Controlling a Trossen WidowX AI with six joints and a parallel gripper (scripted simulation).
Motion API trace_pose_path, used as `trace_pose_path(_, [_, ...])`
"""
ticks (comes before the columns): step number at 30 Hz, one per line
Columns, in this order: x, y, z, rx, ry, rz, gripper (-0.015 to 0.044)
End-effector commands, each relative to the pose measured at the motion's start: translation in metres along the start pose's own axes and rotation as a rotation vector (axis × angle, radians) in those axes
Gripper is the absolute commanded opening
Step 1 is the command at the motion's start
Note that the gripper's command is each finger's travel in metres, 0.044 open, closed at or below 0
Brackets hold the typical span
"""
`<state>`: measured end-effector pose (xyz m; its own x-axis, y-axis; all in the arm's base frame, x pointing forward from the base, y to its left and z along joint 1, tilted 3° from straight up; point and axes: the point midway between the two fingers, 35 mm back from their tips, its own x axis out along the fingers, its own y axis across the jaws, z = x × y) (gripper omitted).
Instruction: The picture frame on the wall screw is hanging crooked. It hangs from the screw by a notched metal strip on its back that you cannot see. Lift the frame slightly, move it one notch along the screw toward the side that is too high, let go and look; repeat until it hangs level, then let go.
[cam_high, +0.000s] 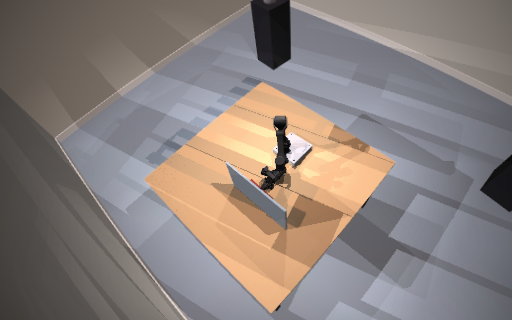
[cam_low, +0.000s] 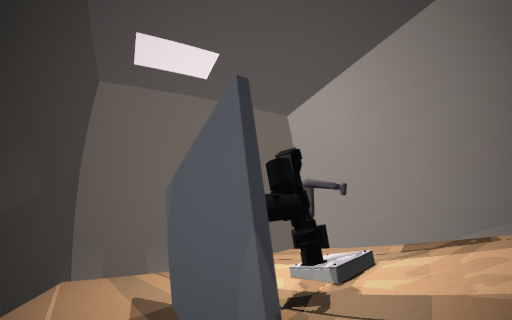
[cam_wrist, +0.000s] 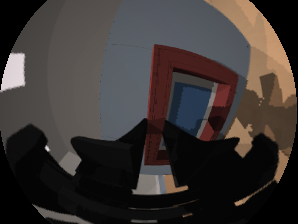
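Closest to your wrist camera, the gripper was clamped down on the top rail of the red picture frame, its dark fingers narrowly parted with the rail between them. You saw the frame's blue picture panel just past the fingers, and the frame sat skewed in that view, though the lens bends everything, so I cannot tell how far off level it hung. The frame lay against the grey wall panel, and bare grey showed on all sides of its outer edge.

From the top camera, you had the arm reaching from its white base plate to that wall panel, with a sliver of red at the contact. The panel stood upright near the middle of the wooden table, well apart from every table edge. Broad open tabletop ran along both ends of the panel.

Farther out, a black pillar stood beyond the table's far corner, well apart from the arm.
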<state>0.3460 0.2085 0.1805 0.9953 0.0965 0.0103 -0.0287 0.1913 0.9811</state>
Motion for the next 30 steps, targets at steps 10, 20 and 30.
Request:
trace_pose_path(10, [-0.0001,-0.0004,0.0,0.001,0.0,0.002,0.0])
trace_pose_path(20, [-0.0001,-0.0014,-0.0001,0.006,0.001,0.001,0.0])
trace_pose_path(30, [0.0,-0.0008,0.0,0.09,0.001,0.001,0.0])
